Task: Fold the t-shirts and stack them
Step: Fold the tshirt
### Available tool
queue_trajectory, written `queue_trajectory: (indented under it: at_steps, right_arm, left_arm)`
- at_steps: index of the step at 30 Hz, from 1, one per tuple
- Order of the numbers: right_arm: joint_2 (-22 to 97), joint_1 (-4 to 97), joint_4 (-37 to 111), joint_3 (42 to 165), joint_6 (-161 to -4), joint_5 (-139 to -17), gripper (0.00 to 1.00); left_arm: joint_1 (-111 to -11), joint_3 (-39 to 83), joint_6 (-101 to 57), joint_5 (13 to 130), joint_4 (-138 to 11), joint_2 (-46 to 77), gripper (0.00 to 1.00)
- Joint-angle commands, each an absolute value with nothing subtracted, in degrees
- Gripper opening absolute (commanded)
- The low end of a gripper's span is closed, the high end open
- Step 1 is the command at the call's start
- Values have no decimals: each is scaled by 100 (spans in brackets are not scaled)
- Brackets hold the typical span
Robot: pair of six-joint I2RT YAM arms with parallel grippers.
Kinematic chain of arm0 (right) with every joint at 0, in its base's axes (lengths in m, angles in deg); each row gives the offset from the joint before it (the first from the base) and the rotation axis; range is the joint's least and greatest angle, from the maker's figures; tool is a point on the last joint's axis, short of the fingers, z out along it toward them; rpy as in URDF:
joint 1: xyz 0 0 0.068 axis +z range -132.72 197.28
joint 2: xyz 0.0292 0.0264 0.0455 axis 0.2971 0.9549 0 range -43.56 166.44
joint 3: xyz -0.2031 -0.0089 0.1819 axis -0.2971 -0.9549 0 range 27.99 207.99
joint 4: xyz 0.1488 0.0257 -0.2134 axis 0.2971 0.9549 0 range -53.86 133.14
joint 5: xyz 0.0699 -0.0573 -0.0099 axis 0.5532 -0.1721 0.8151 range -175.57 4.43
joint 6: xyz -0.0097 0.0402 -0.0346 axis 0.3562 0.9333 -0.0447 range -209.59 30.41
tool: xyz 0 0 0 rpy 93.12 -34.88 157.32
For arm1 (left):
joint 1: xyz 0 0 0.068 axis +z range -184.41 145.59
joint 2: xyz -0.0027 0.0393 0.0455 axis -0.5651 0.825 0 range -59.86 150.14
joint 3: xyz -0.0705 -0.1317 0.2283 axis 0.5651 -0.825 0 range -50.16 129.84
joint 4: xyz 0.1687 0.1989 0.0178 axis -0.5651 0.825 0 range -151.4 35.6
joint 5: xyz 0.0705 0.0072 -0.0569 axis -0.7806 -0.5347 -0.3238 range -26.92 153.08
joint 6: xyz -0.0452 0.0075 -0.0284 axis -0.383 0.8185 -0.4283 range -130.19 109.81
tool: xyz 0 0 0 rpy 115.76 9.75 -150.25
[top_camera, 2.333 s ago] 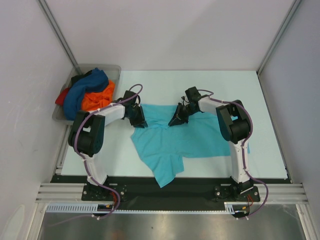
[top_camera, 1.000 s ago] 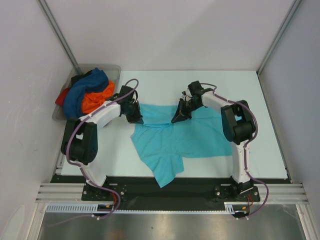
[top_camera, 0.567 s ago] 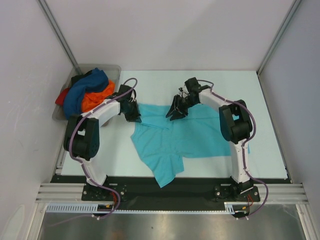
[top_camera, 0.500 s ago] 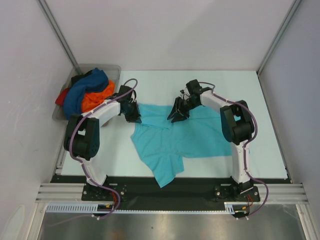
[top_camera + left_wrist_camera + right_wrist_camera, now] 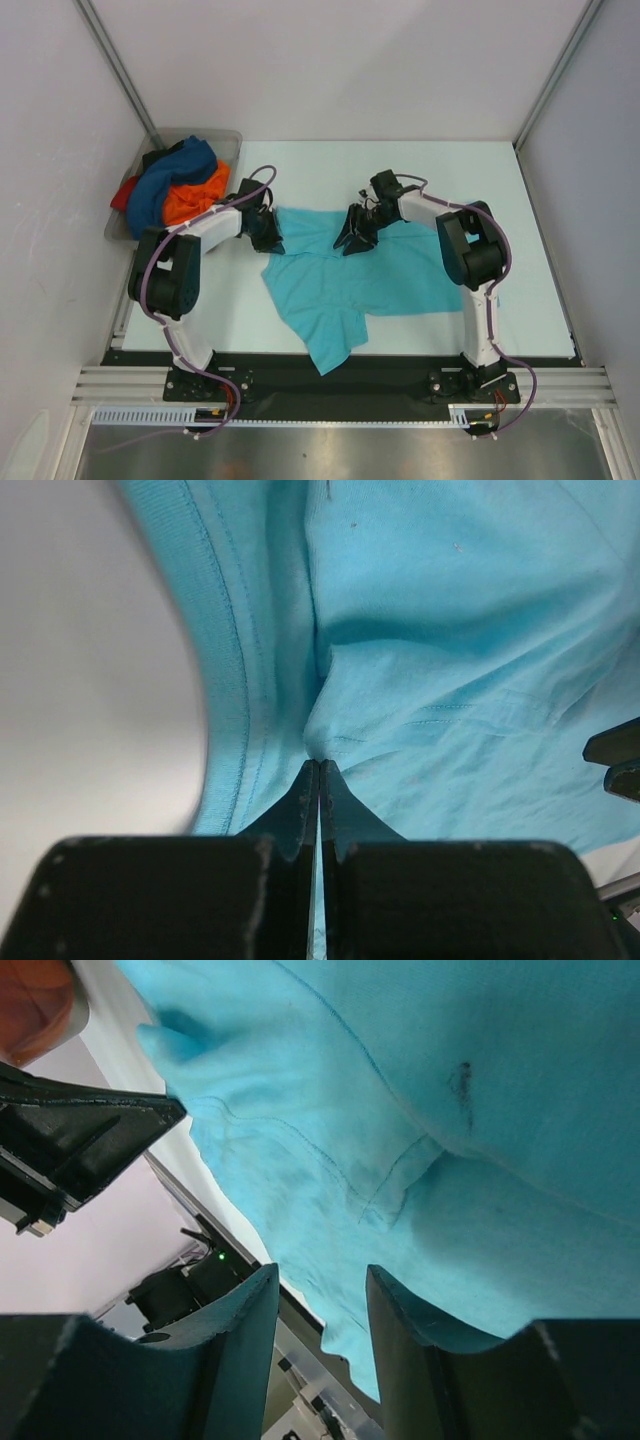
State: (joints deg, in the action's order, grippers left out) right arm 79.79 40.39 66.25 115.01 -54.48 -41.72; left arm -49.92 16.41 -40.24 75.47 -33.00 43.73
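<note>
Left gripper (image 5: pixel 318 780) pinched tight on the turquoise t-shirt (image 5: pixel 370 275); right gripper (image 5: pixel 322 1278) parted just over the same cloth.
The left gripper clamps a small fold near the shirt's far left edge, and the right gripper's jaws stand apart with nothing between them, at the shirt's far middle. The shirt lies spread and rumpled on the white tabletop (image 5: pixel 330 170). Dark blue t-shirt (image 5: pixel 170 180), orange t-shirt (image 5: pixel 195 198) and red t-shirt (image 5: pixel 124 193) are heaped in the grey tray (image 5: pixel 225 140) at far left.

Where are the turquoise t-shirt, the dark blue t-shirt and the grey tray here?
turquoise t-shirt (image 5: pixel 390 280): overhead view, flat middle of the cloth.
dark blue t-shirt (image 5: pixel 165 180): overhead view, top of the bundle.
grey tray (image 5: pixel 226 140): overhead view, bare far-right corner.
</note>
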Motion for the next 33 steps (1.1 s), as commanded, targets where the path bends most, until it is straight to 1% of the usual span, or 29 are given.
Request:
queue_trajectory:
  at_steps: [1,12,19,21,23,24,25,29,33]
  right_arm:
    - [8177,4048,6348,11509,-5356,-4067,46]
    - [8467,4066,6137,11509,-5172,-4040,42]
    - [8608,4048,6014,11588,-5005,-3943,34]
    - [8643,4057,6040,11597,-5004,-3961,34]
    - [8626,4066,6049,11597,-4996,-3970,28]
    - [8600,4057,6066,11606,-4996,-3978,24]
    - [8565,4048,6145,11614,-5030,-3987,16]
    - [8336,4048,6391,11676,-5189,-4014,1]
    - [8274,4022,6664,11720,-5382,-3961,0]
  left_arm:
    - [-4979,1567,-4096,7653,-3451,4288,0]
    - [-4979,1682,-4043,7671,-3310,4271,0]
    - [-4979,1567,-4113,7680,-3389,4226,0]
    - [-4979,1576,-4104,7688,-3372,4226,0]
    - [-4979,1594,-4104,7688,-3354,4200,0]
    - [-4979,1594,-4113,7688,-3345,4200,0]
    - [-4979,1602,-4139,7714,-3345,4165,0]
    - [-4979,1532,-4201,7706,-3302,4051,0]
    - [-4979,1374,-4289,7732,-3319,3980,0]
